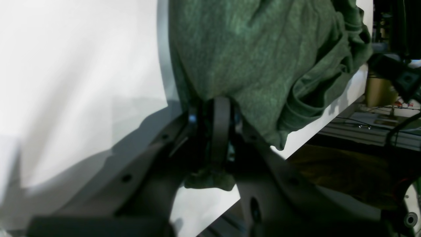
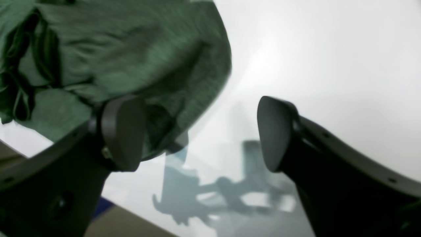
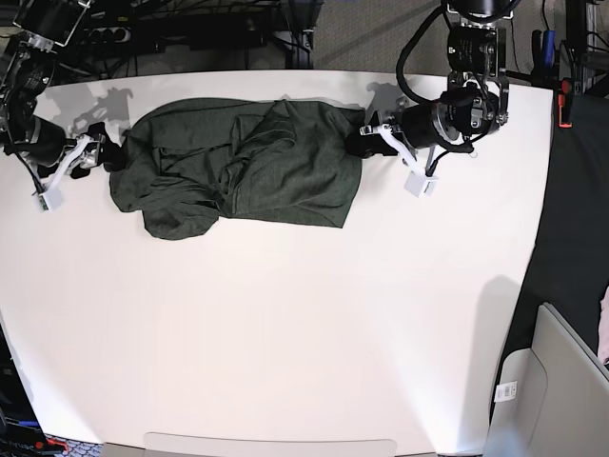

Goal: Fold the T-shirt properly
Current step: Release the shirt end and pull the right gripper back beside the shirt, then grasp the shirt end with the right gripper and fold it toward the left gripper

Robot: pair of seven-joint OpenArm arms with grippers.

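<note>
Left wrist view: left fingers [image 1: 221,131] pinch T-shirt [image 1: 250,59] edge; right fingers [image 2: 123,131] spread wide, holding nothing

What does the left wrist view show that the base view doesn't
Only the left wrist view shows the left gripper shut on a pinch of T-shirt fabric, with a tuft poking out behind the fingers. Only the base view shows the whole T-shirt bunched across the white table, with the right gripper at its other end. Both show the shirt's crumpled folds.
</note>
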